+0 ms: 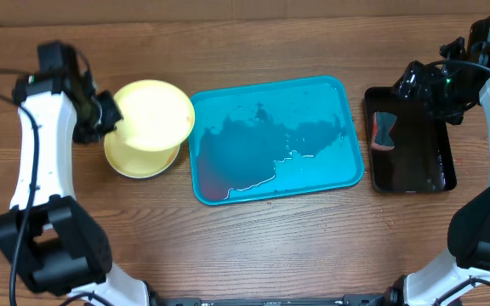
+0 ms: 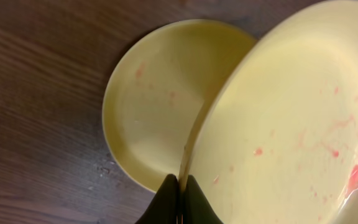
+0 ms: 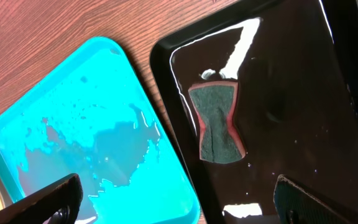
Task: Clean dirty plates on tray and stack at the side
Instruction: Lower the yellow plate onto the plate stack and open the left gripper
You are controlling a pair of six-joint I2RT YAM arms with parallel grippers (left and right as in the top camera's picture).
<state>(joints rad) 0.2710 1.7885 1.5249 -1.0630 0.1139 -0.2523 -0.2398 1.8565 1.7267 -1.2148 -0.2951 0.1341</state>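
Observation:
My left gripper (image 1: 109, 119) is shut on the rim of a pale yellow plate (image 1: 151, 113), holding it tilted above the table left of the tray. In the left wrist view the black fingertips (image 2: 180, 186) pinch that plate's edge, and the plate (image 2: 291, 124) shows faint red smears. Under it a second yellow plate (image 2: 154, 99) lies flat on the table (image 1: 139, 161), with faint pink marks. The turquoise tray (image 1: 313, 174) holds only water and a reddish tint at its near left corner. My right gripper (image 3: 179, 199) hangs open over the black tray.
A smaller black tray (image 1: 415, 161) stands right of the turquoise tray, wet, with a green-and-red sponge (image 3: 219, 121) lying in its left part. The right arm (image 1: 483, 68) reaches over its far end. Wooden table surrounds everything.

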